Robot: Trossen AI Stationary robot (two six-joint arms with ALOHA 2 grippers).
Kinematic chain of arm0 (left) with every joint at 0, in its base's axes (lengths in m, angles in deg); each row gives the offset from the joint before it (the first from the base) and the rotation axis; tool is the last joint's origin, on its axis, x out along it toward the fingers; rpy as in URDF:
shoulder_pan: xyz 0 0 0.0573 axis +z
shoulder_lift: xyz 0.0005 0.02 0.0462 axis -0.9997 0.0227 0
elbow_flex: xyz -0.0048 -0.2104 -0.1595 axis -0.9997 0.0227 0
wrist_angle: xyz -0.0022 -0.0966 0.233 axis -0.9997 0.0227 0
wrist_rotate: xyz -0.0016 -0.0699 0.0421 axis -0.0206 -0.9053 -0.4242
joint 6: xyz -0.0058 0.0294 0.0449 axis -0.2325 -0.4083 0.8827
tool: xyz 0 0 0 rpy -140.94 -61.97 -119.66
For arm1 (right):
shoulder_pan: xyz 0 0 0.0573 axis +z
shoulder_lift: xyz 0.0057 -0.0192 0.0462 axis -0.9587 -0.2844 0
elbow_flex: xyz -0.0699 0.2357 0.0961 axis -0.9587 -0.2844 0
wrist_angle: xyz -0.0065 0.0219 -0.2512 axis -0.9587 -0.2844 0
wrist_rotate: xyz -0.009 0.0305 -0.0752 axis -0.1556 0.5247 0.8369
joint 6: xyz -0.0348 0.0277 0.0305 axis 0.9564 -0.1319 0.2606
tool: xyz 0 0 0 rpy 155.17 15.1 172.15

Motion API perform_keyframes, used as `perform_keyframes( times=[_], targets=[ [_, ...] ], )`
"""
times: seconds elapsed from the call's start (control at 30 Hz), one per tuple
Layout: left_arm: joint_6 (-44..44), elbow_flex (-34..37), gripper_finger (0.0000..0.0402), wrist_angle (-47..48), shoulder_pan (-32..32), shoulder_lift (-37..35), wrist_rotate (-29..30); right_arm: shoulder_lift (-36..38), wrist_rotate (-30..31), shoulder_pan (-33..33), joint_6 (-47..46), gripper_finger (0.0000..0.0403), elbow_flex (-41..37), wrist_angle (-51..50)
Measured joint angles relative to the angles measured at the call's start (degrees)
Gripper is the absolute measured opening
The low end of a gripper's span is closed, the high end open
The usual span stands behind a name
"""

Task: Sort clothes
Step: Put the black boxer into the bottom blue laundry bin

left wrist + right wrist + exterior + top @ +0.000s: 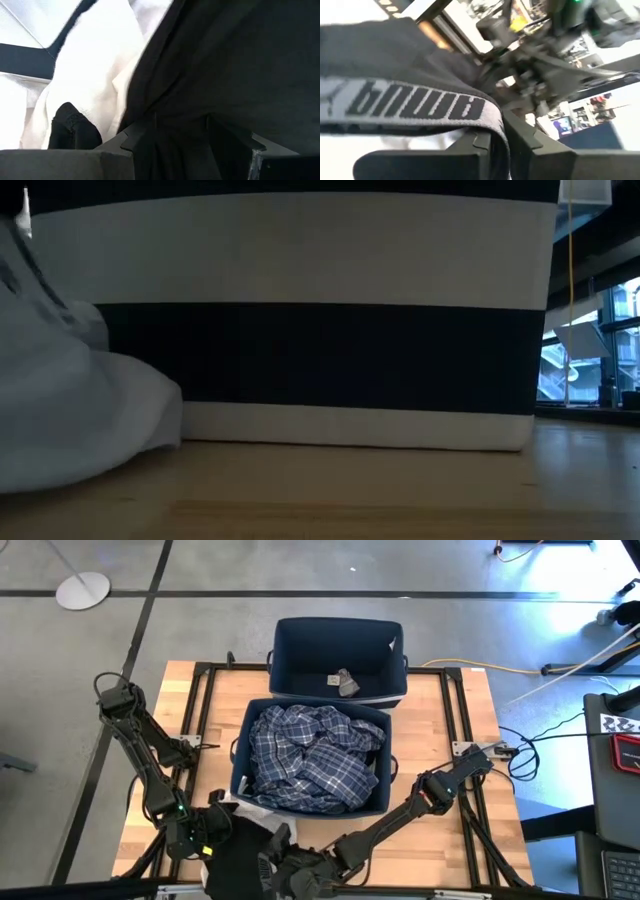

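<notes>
A black garment [243, 862] with a grey lettered waistband [410, 102] hangs between my two grippers at the table's near edge. My left gripper [218, 836] is part open around its black cloth [210, 65]. My right gripper [296, 868] is shut on the waistband. A white garment [243, 808] lies on the table just beyond them, against the near bin; it also shows in the low view [70, 420]. A dark blue plaid garment [315, 760] fills the near navy bin [240, 755]. A small grey garment [346, 683] lies in the far navy bin [285, 660]. My left gripper has the black cloth [175, 140] between its two parted fingers [135, 135]. The cloth spreads out beyond the fingers toward the other gripper. My right gripper pinches the grey waistband [495, 135] between its two fingers [475, 145]. The fingers lie across the band, which runs on away from them with the black cloth above it.
The two bins stand one behind the other in the table's middle. Bare wood [440, 840] lies to the right and left of the bins. Black frame rails [455, 720] run along the table. Cables [530, 755] lie off the right edge.
</notes>
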State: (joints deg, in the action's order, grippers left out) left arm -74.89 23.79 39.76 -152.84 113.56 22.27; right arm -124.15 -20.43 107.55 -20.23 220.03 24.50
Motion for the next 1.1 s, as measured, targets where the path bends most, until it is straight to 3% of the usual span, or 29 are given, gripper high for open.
perform_keyframes(
  times=[0.33, 0.63, 1.1],
  targets=[
    [0.0, 0.0, 0.0166, 0.1, -0.4, -2.6, -0.9, 3.9, 7.1, 1.7, 0.0, 0.0025, 2.6, 1.1],
    [3.1, -0.1, 0.0166, -0.2, -0.4, -7.2, 0.6, 8.0, 8.8, 3.6, 0.4, 0.0024, 2.5, 2.6],
    [3.3, 0.0, 0.0166, 0.2, -0.3, -7.8, 1.1, 15.8, 9.7, 5.8, 0.5, 0.0024, 2.5, 5.8]
  ],
)
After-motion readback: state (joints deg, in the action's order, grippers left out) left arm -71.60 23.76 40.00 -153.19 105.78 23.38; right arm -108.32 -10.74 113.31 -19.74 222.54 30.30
